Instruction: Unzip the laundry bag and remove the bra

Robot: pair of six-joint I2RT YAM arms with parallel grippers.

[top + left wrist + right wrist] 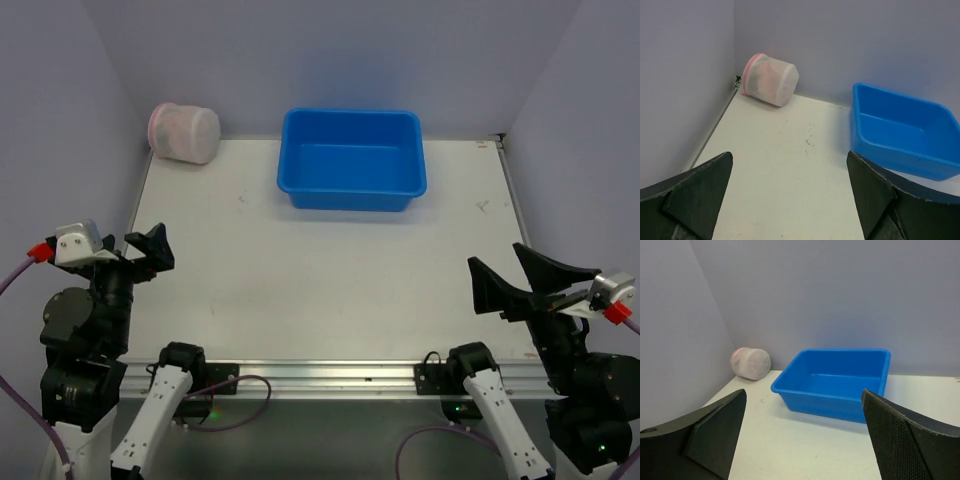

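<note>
The laundry bag [184, 132] is a small white mesh drum with pink trim, lying on its side in the table's far left corner against the wall. It also shows in the left wrist view [770, 80] and the right wrist view [750, 363]. Something pinkish shows faintly through the mesh; the bra itself is hidden. My left gripper [141, 248] is open and empty at the near left edge. My right gripper [512, 275] is open and empty at the near right. Both are far from the bag.
An empty blue plastic tub [351, 158] stands at the back centre of the white table [320, 280], also in the left wrist view [900, 130] and the right wrist view [837, 382]. Purple walls close the back and both sides.
</note>
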